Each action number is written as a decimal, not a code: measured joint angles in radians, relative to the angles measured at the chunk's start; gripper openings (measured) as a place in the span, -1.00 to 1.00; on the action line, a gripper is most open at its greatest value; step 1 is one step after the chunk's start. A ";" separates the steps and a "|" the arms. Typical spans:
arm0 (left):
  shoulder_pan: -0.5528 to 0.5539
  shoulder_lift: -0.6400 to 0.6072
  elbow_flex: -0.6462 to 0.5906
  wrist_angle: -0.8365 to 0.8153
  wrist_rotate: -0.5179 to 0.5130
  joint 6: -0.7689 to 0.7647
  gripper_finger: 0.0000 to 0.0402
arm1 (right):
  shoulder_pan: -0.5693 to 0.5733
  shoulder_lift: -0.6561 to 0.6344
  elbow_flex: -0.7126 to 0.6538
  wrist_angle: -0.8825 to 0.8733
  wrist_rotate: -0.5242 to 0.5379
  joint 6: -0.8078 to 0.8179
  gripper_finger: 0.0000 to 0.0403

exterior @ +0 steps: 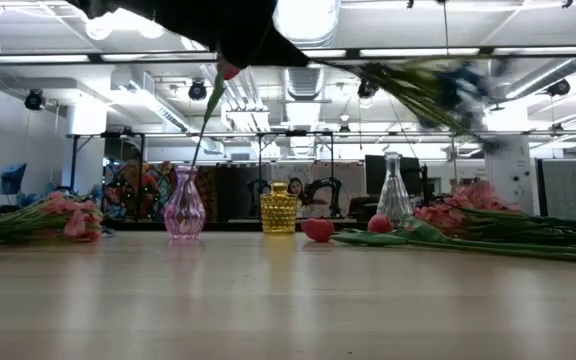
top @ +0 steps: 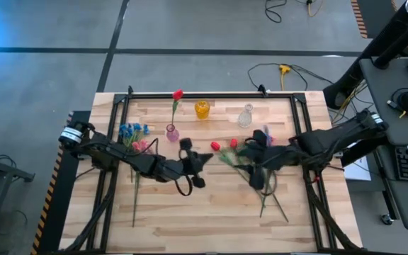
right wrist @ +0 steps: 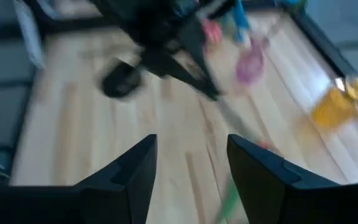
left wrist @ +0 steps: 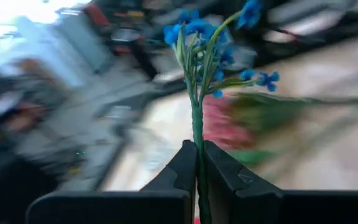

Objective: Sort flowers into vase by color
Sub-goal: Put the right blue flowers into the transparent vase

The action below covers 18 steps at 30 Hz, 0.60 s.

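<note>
Near the table's [top: 211, 212] middle, the left gripper [left wrist: 199, 163] pinches a blue flower [left wrist: 213, 37] stem. Keep it straight. The right gripper [right wrist: 191, 165] waits with fingers apart, holding nothing.

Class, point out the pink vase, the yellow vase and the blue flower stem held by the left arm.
pink vase [exterior: 184, 212], low view, its belly.
yellow vase [exterior: 279, 213], low view, its body.
blue flower stem [left wrist: 197, 130], left wrist view, mid-stem.

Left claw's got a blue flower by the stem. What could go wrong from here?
1. The left claw pinches only the blue flower's thin stem, low down; the long stem may swing or slip in transit.
2. The pink vase, already holding a red flower, has a narrow neck, like the clear vase; a wobbling stem could miss or tip one.
3. The open right claw sits close by, so the arms could clash.
</note>
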 joint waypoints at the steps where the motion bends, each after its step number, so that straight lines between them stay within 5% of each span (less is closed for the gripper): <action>1: -0.006 -0.011 -0.005 0.016 -0.066 0.021 -1.00 | 0.011 -0.014 -0.008 0.032 0.006 -0.010 -0.07; 6: -0.017 -0.080 -0.072 0.162 -0.191 0.101 -1.00 | 0.057 -0.056 -0.079 0.227 0.053 -0.020 -0.07; 14: -0.017 -0.128 -0.308 0.789 -0.031 0.214 -1.00 | 0.026 -0.033 -0.317 0.740 0.094 0.126 -0.07; 18: -0.018 -0.127 -0.367 0.927 0.062 0.211 -1.00 | -0.016 0.007 -0.459 1.114 0.091 0.160 -0.07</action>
